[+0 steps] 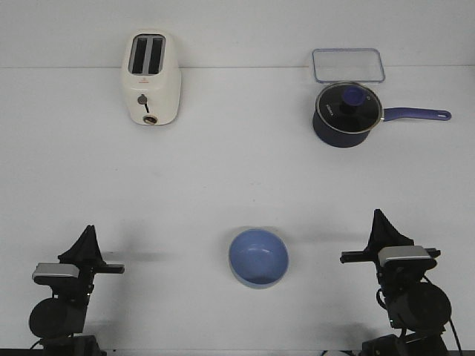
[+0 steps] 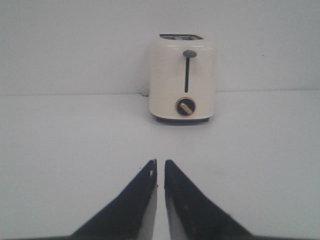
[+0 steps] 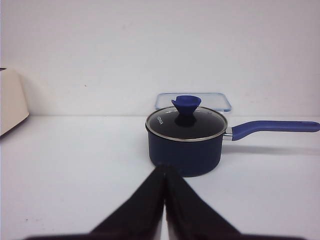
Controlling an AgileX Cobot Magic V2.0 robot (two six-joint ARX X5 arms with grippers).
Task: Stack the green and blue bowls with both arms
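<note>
We see the blue bowl (image 1: 258,256) upright and open on the desk (image 1: 223,185), near the middle of its front edge. A thin paler rim shows beneath it; we cannot tell if that is the green bowl.

Cream toaster (image 1: 151,79) at eleven o'clock on the white table (image 1: 237,178), two slots up, lever and round dial facing forward. Dark navy saucepan (image 1: 344,115) at one o'clock, glass lid with blue knob on, long blue handle pointing toward three. Clear rectangular container (image 1: 348,65) just behind the saucepan, toward twelve.
</note>
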